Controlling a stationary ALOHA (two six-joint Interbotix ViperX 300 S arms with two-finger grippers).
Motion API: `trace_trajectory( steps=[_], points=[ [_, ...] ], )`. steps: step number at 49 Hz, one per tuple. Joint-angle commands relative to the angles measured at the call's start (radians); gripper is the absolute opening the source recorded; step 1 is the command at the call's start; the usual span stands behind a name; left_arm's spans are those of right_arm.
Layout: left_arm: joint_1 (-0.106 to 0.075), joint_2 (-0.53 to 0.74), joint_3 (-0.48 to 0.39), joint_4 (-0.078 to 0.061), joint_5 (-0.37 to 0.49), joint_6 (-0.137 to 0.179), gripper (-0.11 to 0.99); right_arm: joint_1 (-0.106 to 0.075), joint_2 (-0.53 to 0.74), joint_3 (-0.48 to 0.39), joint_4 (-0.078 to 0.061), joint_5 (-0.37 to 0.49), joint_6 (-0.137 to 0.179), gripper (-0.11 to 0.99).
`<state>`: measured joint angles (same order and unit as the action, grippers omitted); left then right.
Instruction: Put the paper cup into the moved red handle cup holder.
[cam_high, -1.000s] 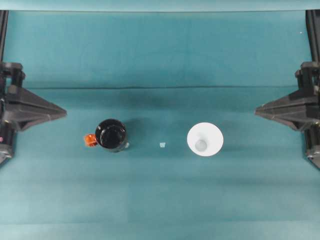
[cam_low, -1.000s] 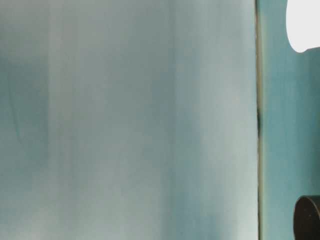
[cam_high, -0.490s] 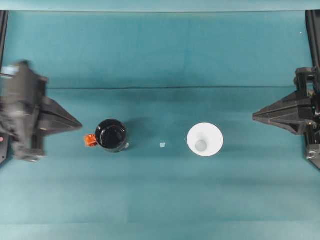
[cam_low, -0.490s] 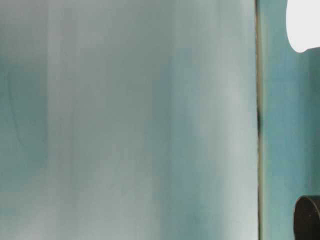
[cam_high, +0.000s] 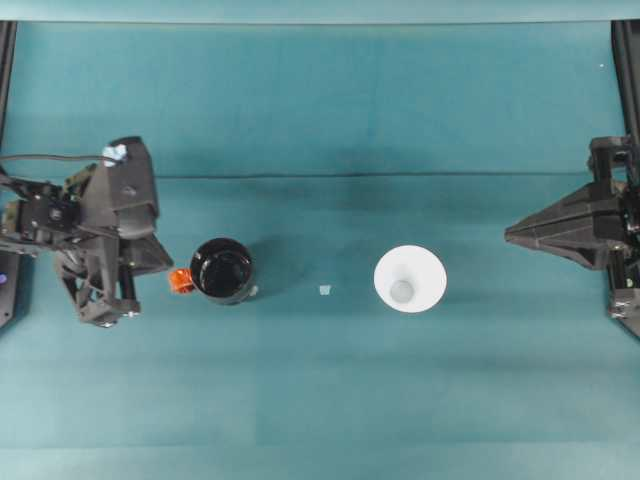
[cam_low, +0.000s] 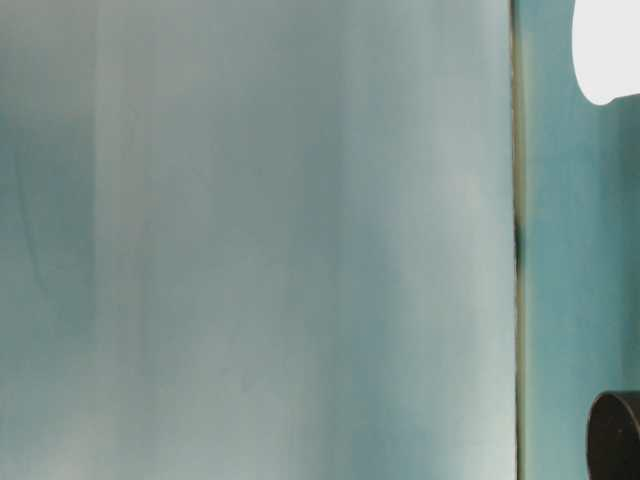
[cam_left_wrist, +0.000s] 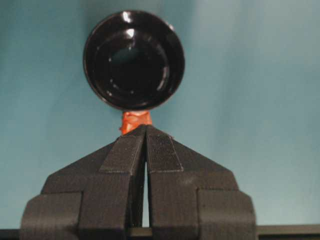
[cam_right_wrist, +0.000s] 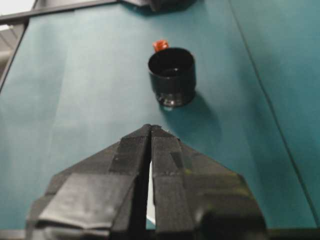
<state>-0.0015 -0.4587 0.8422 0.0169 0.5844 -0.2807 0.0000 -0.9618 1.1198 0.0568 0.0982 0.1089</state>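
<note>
Holder upright on teal cloth, left of middle in overhead view, red handle sticking out toward left gripper. Left gripper just beside that handle, tips still well above it, apart from black wall. Cup upright, mouth up, right of middle, well apart from holder, greyish base visible down inside. Small pale scrap on cloth between the two. Right gripper out near right edge, well clear of cup.

From left wrist: fingers pressed together, only a hairline slit between, nothing held; handle poking up just past tips, glossy holder beyond with hollow inside showing. No contact with handle.

From right wrist: right gripper likewise closed and empty, a sliver of white showing low in the gap between fingers; holder seen side-on across cloth, handle on its far side, shadow cast beside it.

Table-level view mostly blurred pale backdrop; white cup and dark holder each cut off at frame edge. Clear cloth between cup and holder but for the scrap.
</note>
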Motion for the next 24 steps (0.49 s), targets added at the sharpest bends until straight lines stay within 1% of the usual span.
trace_trajectory(
  steps=[1, 3, 4, 12, 18, 21, 24],
  points=[
    [0.003, 0.012, -0.025, 0.003, 0.0, 0.002, 0.02, -0.005, 0.008, -0.023, 0.002, 0.002, 0.009, -0.09],
    [0.005, 0.018, -0.025, 0.003, -0.002, 0.003, 0.03, -0.006, 0.008, -0.023, 0.003, 0.003, 0.009, -0.09],
    [0.003, 0.02, -0.025, 0.003, -0.003, 0.003, 0.03, -0.006, 0.008, -0.023, 0.002, 0.003, 0.009, -0.09],
    [0.005, 0.028, -0.023, 0.003, -0.006, 0.002, 0.03, -0.011, 0.008, -0.023, 0.003, 0.017, 0.009, -0.09],
    [0.003, 0.035, -0.02, 0.003, -0.008, 0.0, 0.03, -0.014, 0.008, -0.021, 0.002, 0.032, 0.009, -0.09],
    [0.005, 0.041, -0.02, 0.003, -0.009, -0.002, 0.09, -0.015, 0.008, -0.021, 0.002, 0.037, 0.009, -0.09],
    [0.005, 0.054, -0.018, 0.003, -0.012, 0.0, 0.23, -0.017, 0.008, -0.021, 0.002, 0.038, 0.009, -0.09]
  ],
)
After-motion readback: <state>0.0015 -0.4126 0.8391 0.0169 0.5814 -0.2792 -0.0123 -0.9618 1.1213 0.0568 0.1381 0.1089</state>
